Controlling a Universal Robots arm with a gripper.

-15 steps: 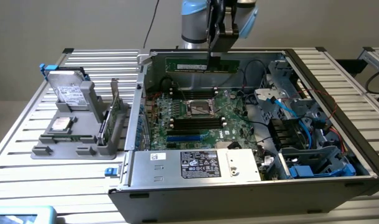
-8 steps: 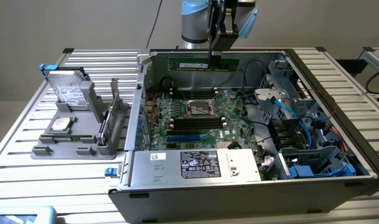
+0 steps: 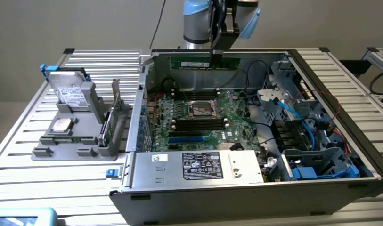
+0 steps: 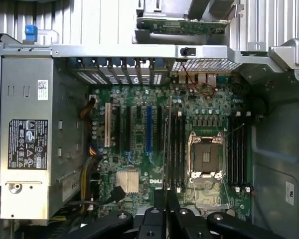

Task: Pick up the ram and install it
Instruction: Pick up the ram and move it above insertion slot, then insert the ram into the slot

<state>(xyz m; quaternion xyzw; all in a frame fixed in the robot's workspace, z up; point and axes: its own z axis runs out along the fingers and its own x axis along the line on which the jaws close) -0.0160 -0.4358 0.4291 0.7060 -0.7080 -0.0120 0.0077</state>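
1. My black two-fingered gripper (image 3: 216, 59) is closed on the long dark-green ram stick (image 3: 191, 63), upper centre of the exterior view.
2. Done well, I judge: keep it level, parallel to the black memory slots (image 3: 200, 124).

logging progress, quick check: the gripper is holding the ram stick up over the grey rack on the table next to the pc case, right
Not quite. The gripper does hold the ram, but it hangs over the open pc case, above the motherboard, not over the grey rack beside the case. The exterior view shows this.
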